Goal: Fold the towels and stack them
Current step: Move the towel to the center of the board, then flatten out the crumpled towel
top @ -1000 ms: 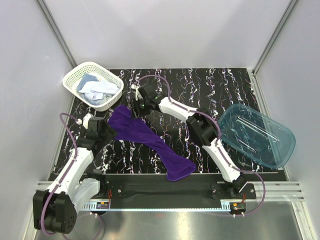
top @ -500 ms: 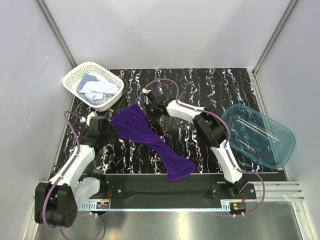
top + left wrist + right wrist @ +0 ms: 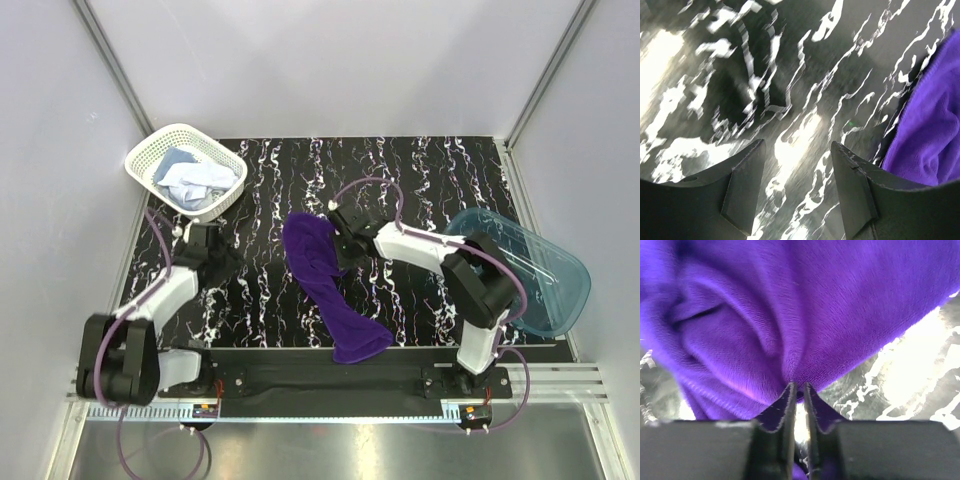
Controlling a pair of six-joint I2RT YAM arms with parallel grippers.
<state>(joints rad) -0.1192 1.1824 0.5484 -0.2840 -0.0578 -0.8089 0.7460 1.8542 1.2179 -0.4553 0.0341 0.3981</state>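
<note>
Your right pincer (image 3: 799,388) is pinched nearly closed on the far end of the purple towel (image 3: 322,280), which lies in a bunched strip down mid-counter (image 3: 420,175) to the near edge. Your left pincer (image 3: 797,146) is jaws apart, holding nothing, over the counter just left of that towel. The other two towels (image 3: 193,180) sit crumpled in the basket (image 3: 147,152), far left.

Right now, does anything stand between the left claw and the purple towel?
Nothing visible does: only the table lies between the open left claw and the purple towel, whose far end the right claw pinches.
</note>
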